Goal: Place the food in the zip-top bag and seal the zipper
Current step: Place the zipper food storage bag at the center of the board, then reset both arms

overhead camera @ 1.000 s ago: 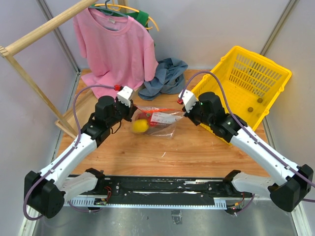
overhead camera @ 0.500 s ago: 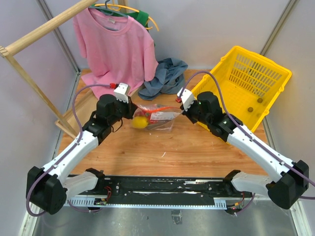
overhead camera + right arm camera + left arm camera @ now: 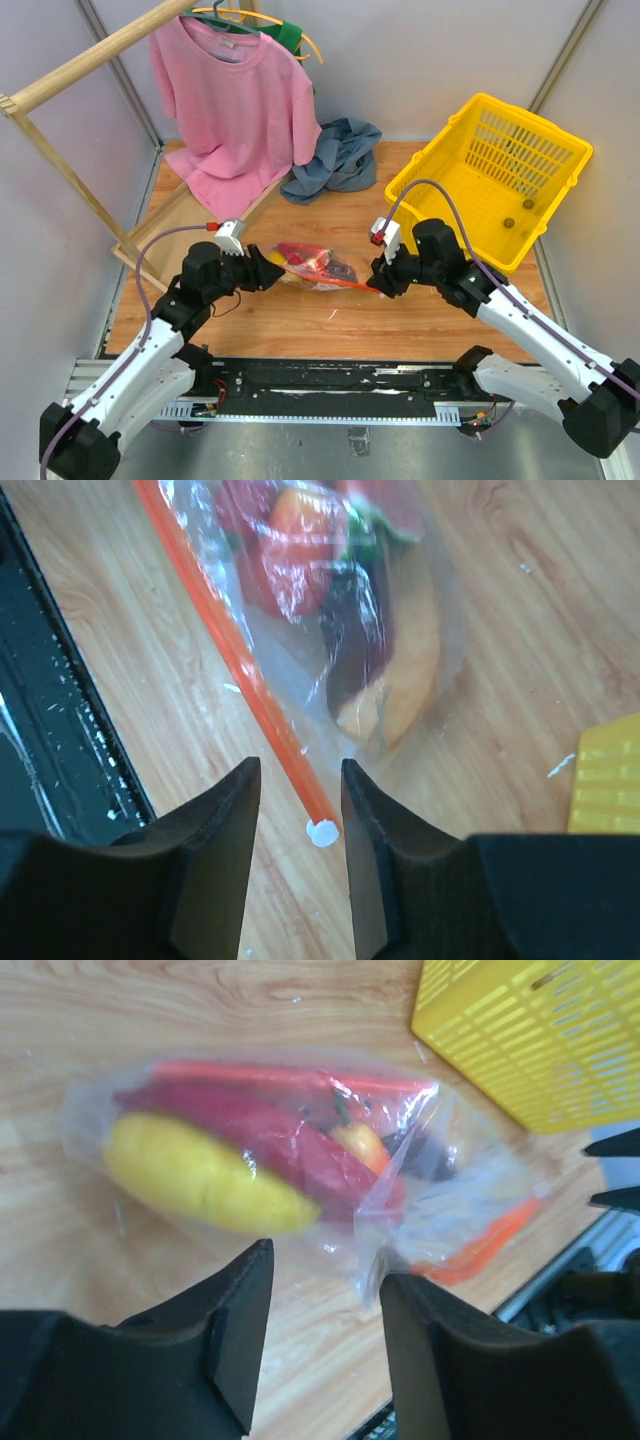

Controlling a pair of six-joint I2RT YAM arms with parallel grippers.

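- We see food (image 3: 205, 1175) in zip-top bag (image 3: 315, 268), tabletop (image 3: 400, 310) ctr, nr near edge: done.
- Left gripper (image 3: 325, 1275), right gripper (image 3: 297, 770): jaws open, empty; right's straddle slider (image 3: 321, 832).
- Zipper (image 3: 235, 665) sealed? We can't tell.

Mid-counter (image 3: 400, 320), with left claw (image 3: 270, 270) just left and right claw (image 3: 379, 282) just right: zip-top bag (image 3: 318, 270), food (image 3: 305, 260) inside. Along the bag's near edge: zipper (image 3: 340, 284), slider (image 3: 321, 832) at its right end, between the right claw's fingers. Far right: basket (image 3: 440, 165). Far centre, left of the basket: crumpled cloth (image 3: 335, 155). Far left: shirt (image 3: 235, 100), hung on wooden rack (image 3: 60, 80).
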